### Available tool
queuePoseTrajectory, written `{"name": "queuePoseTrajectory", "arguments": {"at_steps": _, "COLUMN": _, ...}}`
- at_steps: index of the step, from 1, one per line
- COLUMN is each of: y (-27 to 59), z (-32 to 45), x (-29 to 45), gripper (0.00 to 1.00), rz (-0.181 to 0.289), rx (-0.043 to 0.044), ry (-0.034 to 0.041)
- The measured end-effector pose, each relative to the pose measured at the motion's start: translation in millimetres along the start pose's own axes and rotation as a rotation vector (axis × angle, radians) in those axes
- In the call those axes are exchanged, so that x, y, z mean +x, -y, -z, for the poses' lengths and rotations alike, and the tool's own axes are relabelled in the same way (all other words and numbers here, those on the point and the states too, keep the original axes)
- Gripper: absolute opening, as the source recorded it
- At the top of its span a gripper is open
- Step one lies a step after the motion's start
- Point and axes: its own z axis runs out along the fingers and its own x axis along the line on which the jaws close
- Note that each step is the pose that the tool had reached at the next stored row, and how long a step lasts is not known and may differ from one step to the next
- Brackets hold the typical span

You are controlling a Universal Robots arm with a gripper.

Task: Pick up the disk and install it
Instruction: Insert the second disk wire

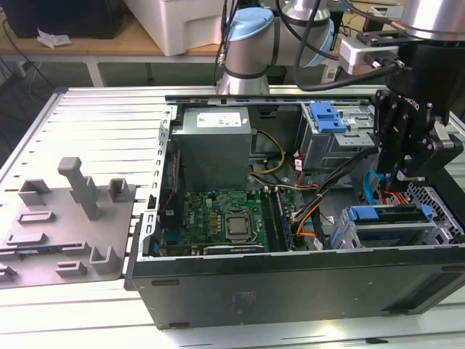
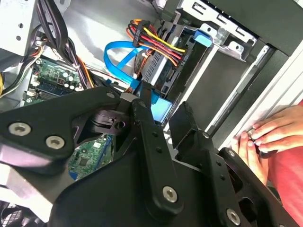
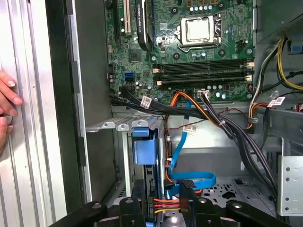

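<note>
Gripper (image 1: 404,174) hovers at right of frame over the disk (image 1: 385,215), already seated in its cage; fingers' spread cannot be told; install step apparently ending.

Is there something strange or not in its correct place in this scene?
Yes. A person's hand is over the table beside the computer case, close to the robot's hand, which hangs over the drive cage among loose cables. Nothing looks spilled or broken.

Arm lowered, wrist pointing down.
The black pincer (image 1: 408,173) hung vertical; a person's hand (image 2: 270,139) rested nearby.
</note>
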Motion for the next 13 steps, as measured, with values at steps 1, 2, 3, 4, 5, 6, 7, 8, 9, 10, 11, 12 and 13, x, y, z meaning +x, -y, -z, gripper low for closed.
{"name": "queuePoseTrajectory", "arguments": {"at_steps": 1, "y": 0.1, "z": -0.7, "x": 0.1, "gripper": 0.43, "rz": 0.000, "rx": -0.0001, "ry": -0.0002}}
{"name": "queuePoseTrajectory", "arguments": {"at_steps": 2, "y": 0.2, "z": -2.0, "x": -0.1, "gripper": 0.43, "rz": -0.002, "rx": -0.0002, "ry": -0.0003}}
{"name": "queuePoseTrajectory", "arguments": {"at_steps": 3, "y": 0.2, "z": -2.6, "x": -0.2, "gripper": 0.43, "rz": -0.002, "rx": -0.0003, "ry": -0.0003}}
{"name": "queuePoseTrajectory", "arguments": {"at_steps": 4, "y": 0.2, "z": -3.1, "x": -0.3, "gripper": 0.43, "rz": -0.002, "rx": -0.0003, "ry": -0.0003}}
{"name": "queuePoseTrajectory", "arguments": {"at_steps": 5, "y": 0.2, "z": -3.6, "x": -0.3, "gripper": 0.43, "rz": -0.003, "rx": -0.0004, "ry": -0.0004}}
{"name": "queuePoseTrajectory", "arguments": {"at_steps": 6, "y": 0.2, "z": -4.0, "x": -0.4, "gripper": 0.43, "rz": -0.003, "rx": -0.0005, "ry": -0.0005}}
{"name": "queuePoseTrajectory", "arguments": {"at_steps": 7, "y": 0.2, "z": -4.4, "x": -0.5, "gripper": 0.43, "rz": -0.004, "rx": -0.0006, "ry": -0.0006}}
{"name": "queuePoseTrajectory", "arguments": {"at_steps": 8, "y": 0.2, "z": -4.7, "x": -0.5, "gripper": 0.43, "rz": -0.005, "rx": -0.0007, "ry": -0.0007}}
{"name": "queuePoseTrajectory", "arguments": {"at_steps": 9, "y": 0.2, "z": -5.0, "x": -0.5, "gripper": 0.42, "rz": -0.006, "rx": -0.0008, "ry": -0.0007}}
{"name": "queuePoseTrajectory", "arguments": {"at_steps": 10, "y": 0.2, "z": -5.3, "x": -0.6, "gripper": 0.35, "rz": -0.006, "rx": -0.0008, "ry": -0.0007}}
{"name": "queuePoseTrajectory", "arguments": {"at_steps": 11, "y": 0.2, "z": -5.8, "x": -0.7, "gripper": 0.35, "rz": -0.007, "rx": -0.0010, "ry": -0.0009}}
{"name": "queuePoseTrajectory", "arguments": {"at_steps": 12, "y": 0.2, "z": -6.3, "x": -0.7, "gripper": 0.28, "rz": -0.008, "rx": -0.0011, "ry": -0.0009}}
{"name": "queuePoseTrajectory", "arguments": {"at_steps": 13, "y": 0.3, "z": -6.6, "x": -0.8, "gripper": 0.28, "rz": -0.008, "rx": -0.0012, "ry": -0.0008}}
